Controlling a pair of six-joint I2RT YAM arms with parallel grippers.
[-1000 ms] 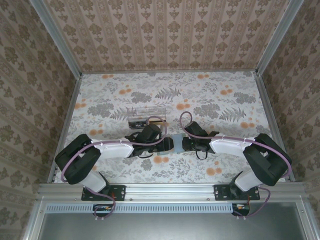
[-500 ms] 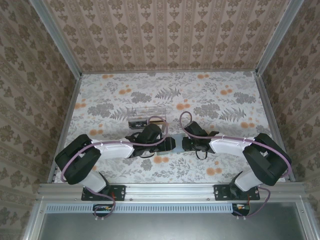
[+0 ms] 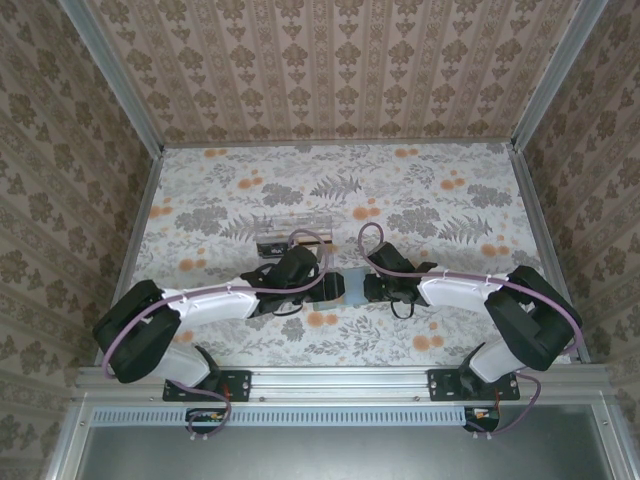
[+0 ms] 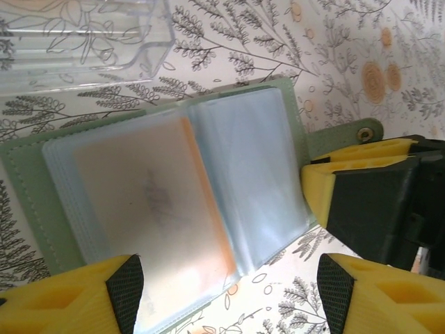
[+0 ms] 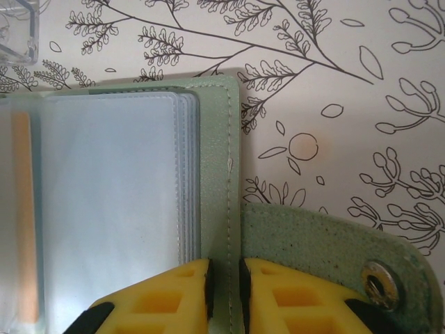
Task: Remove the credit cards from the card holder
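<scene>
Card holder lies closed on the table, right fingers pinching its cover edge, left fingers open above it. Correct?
Not closed: the card holder lies open on the table, its clear sleeves spread out, as the left wrist view shows. The rest holds: the right fingers pinch its cover edge and the left fingers stand open above it.

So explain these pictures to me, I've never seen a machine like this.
These are two robot arms bolted to a table with a flowered cover. One picture looks down from above; the other two come from cameras on each wrist. An open green card holder lies between the arms, beside a clear box. The right end effector pinches the holder's cover edge. The left end effector hovers open over its sleeves, holding nothing.
</scene>
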